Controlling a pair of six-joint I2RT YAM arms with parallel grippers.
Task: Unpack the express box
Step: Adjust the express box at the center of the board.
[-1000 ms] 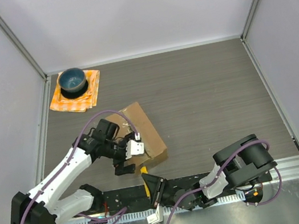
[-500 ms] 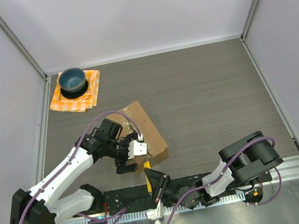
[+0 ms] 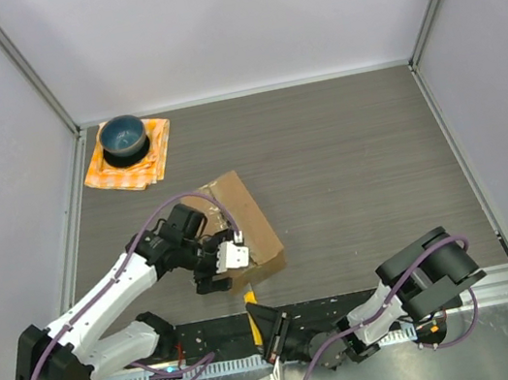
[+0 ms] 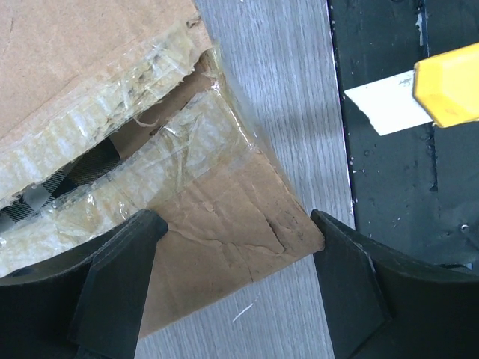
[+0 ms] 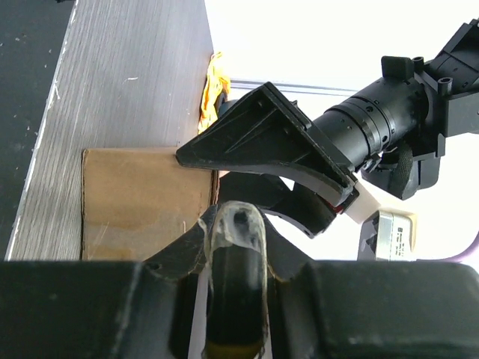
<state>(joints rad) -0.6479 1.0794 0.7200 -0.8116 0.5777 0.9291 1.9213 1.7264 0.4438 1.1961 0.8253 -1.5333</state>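
express box [image 3: 243,219] sits left of centre on the table [image 3: 357,162], long axis roughly 11 to 5 o'clock. top seam tape looks split (left wrist view shows the flaps parted a crack, something dark and checked inside), so my read is the cutting is done and flap prying is next.

left gripper [image 4: 238,217] is at the box's 7 o'clock end, jaws spread wide either side of the near corner and gripping it. probably there to brace the box or catch a flap. left arm is stretched out from its base, wrist turned in toward the box.

right gripper [image 5: 236,239] is clamped on the yellow box cutter [image 4: 449,93], blade [image 4: 382,105] out, low at the box's 6 o'clock over the black base plate [image 4: 389,187], clear of the cardboard. right arm is folded down tight by its base.

blue bowl [image 3: 123,136] on the orange cloth [image 3: 155,158] is at 11 o'clock, well apart.
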